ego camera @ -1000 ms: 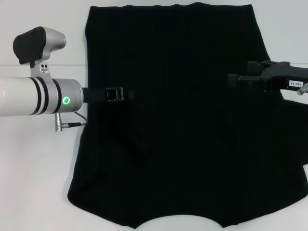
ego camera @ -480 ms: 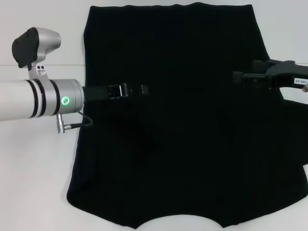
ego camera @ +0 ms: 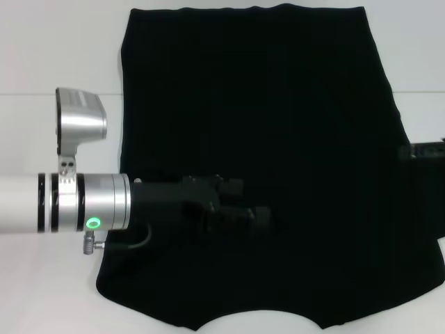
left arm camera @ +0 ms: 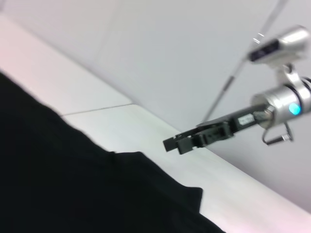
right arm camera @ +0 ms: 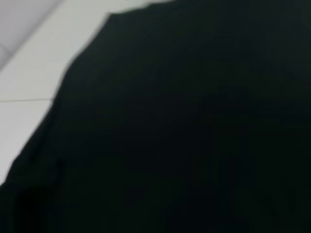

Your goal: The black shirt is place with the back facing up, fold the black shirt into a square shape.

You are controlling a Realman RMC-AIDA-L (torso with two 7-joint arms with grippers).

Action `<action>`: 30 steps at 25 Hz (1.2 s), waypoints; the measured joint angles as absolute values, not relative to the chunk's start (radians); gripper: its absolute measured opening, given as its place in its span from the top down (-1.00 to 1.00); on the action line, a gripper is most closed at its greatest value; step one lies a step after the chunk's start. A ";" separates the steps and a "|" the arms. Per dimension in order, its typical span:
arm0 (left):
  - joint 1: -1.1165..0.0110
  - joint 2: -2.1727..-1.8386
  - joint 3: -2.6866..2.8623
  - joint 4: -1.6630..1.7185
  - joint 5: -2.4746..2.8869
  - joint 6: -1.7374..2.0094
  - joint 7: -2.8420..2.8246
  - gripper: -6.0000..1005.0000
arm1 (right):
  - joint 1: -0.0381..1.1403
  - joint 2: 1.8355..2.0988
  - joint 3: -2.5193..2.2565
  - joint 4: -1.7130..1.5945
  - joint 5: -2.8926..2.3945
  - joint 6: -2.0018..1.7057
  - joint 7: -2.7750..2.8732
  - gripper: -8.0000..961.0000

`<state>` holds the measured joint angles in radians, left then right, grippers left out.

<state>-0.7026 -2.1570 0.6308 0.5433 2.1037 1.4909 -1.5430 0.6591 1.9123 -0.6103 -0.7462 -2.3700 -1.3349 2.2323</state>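
Observation:
The black shirt (ego camera: 278, 104) lies spread flat on the white table, its plain side up, and no lettering shows. My left gripper (ego camera: 263, 217) reaches in from the left and sits low over the shirt's near middle, dark against the dark cloth. Only a tip of my right gripper (ego camera: 421, 151) shows at the right edge of the head view, beside the shirt's right side. In the left wrist view the right gripper (left arm camera: 171, 143) hangs above the bare table past a shirt corner (left arm camera: 187, 196). Black cloth (right arm camera: 194, 136) fills the right wrist view.
The white table (ego camera: 55, 56) is bare to the left of the shirt and along the near edge (ego camera: 257, 323). A seam line crosses the table at the left (ego camera: 42, 94). A pale wall (left arm camera: 194, 39) rises behind the table.
My left gripper has moved right and nearer, from the shirt's left side to its near middle. My right gripper has pulled back to the right edge.

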 joint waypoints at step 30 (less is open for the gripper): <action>-0.684 -2.169 0.818 0.532 2.121 1.534 -1.251 -0.89 | 0.577 1.864 -0.496 -0.694 -2.588 -1.398 2.513 -0.96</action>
<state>-0.6843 -2.1692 0.8182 0.5316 2.1206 1.5338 -1.2514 0.5767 1.8636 -0.4965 -0.6940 -2.5879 -1.3983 2.5131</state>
